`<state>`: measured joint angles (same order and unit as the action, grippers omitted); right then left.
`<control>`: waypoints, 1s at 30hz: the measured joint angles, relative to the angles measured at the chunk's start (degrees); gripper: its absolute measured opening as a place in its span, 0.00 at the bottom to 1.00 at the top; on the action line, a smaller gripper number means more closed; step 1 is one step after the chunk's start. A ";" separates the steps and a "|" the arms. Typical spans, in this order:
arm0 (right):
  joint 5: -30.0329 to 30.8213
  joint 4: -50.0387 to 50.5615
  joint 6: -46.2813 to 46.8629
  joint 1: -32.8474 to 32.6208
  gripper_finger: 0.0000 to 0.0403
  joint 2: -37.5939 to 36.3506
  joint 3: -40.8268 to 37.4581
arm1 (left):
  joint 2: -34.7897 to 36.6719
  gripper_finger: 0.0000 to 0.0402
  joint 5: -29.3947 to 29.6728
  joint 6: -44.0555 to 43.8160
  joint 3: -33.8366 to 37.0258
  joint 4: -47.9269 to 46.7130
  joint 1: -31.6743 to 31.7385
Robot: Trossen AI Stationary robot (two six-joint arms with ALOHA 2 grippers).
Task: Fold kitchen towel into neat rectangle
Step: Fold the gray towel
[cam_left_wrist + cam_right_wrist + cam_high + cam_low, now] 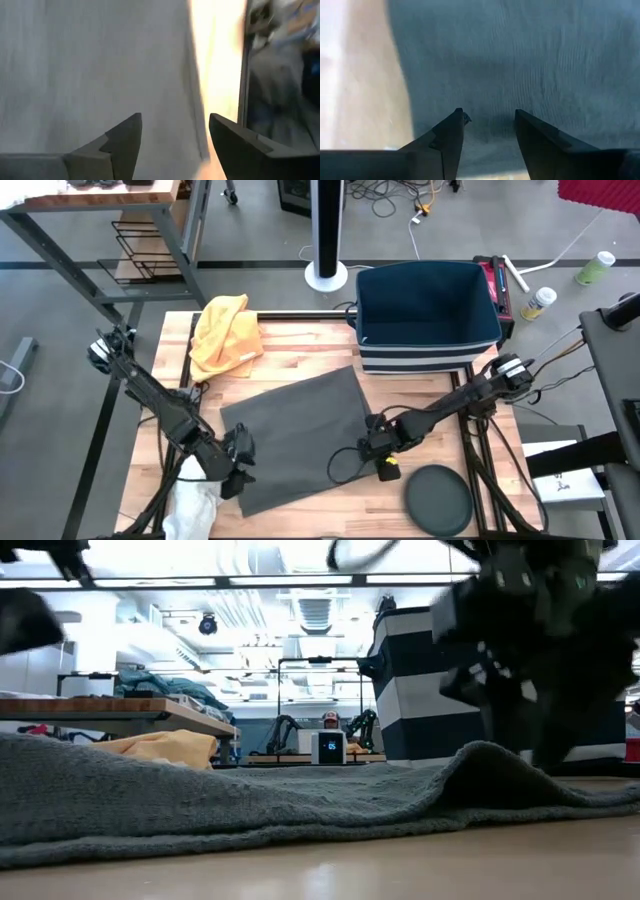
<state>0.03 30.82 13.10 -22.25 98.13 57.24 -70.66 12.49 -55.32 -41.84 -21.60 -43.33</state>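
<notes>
Towel (300, 438) is lying spread on the table (300, 345), a dark grey sheet turned at an angle, flat in one layer with no fold made in it as far as can be seen. It is being flanked by both grippers at its near edge. The left gripper (237, 465) is being held over the towel's left near corner, and its fingers (125, 140) are being shown parted with nothing between them, cloth and a strip of bare wood lying beyond. The right gripper (378, 442) is being held at the right edge; its fingers (451, 135) are likewise spread apart and empty, with the towel's edge just ahead of them. In the low view a raised ripple is being shown in the cloth beneath the right gripper.

Several risks are being judged from here. If the jaws are closed while the edge is sitting ahead of the fingers and not between them, only air or a few threads may be caught, and the corner may be dropped when lifted. If the two corners are being taken at unequal depth, the fold may be skewed, and the towel's slanted lie is adding to that. The ripple may be trapped as a crease. A yellow cloth (226, 332) and a bin (428, 315) are lying at the far side, near enough to be brushed by a long sweep.
</notes>
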 joint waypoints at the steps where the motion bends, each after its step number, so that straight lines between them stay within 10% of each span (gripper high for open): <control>1: 0.00 0.38 0.02 0.01 0.42 -0.04 -0.33 | -0.98 0.55 2.42 1.73 1.04 5.36 -0.14; 6: 0.97 7.25 0.46 0.44 0.43 -0.04 -0.81 | -7.28 0.53 6.55 6.49 5.78 22.52 -0.26; 30: 4.83 15.25 3.60 0.24 0.40 -6.66 -0.80 | -20.30 0.51 12.84 2.43 10.26 22.46 0.89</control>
<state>4.87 46.06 16.70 -22.01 91.47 56.45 -90.96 25.33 -52.89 -31.58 0.86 -42.44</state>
